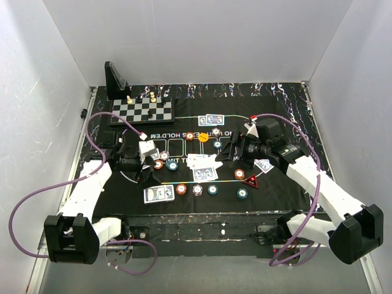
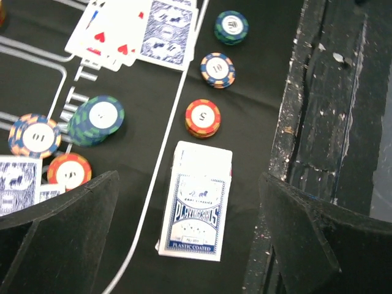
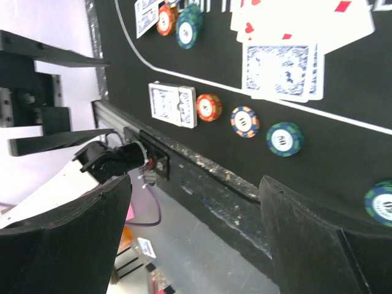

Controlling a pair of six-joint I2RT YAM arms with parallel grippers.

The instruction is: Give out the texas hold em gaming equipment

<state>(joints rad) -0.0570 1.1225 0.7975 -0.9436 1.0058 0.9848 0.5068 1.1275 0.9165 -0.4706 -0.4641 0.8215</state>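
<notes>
Black felt mat (image 1: 282, 184) on bench, white print "HOLD'EM" reading upside down. Chessboard (image 1: 142, 111) far-left. Left claw (image 2: 188, 180) spread wide, fingers flanking card box (image 2: 196, 205), apart from it. Right claw (image 3: 195, 180) spread, empty. Box near front edge: "PLAYING CARDS", "PLASTIC COATED". Just beyond box, orange chip (image 2: 203, 117) marked "5"; second chip (image 2: 217, 69) marked "10".

The left arm (image 1: 89, 184) and right arm (image 1: 321, 184) have white shells, black joints, and looping purple cables (image 1: 87, 130).
</notes>
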